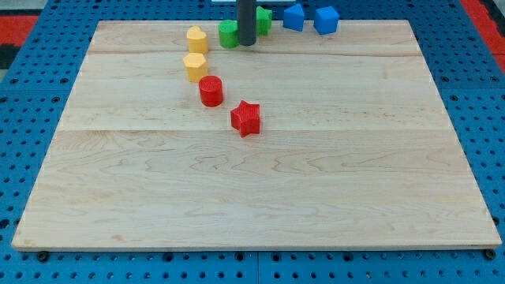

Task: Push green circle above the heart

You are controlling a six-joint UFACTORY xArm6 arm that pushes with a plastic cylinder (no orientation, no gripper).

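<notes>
Pale wooden counter (252,189) on a blue pegboard surround (24,158), red patches in the view's top corners. No brand, label or writing readable anywhere. Blocks crowded toward the view's top edge. Dark rod descending at top centre, my tip (247,42) touching the green circle (229,34) on its right side, a second green block (263,20) partly hidden behind the rod. Two blue blocks (294,16) (326,20) at the top edge, shapes unclear. Yellow heart (197,39) just left of the green circle; yellow hexagon (195,66), red cylinder (211,91), red star (246,118) trailing diagonally downward. Wide open wood across the lower half. No pincer fitted.
</notes>
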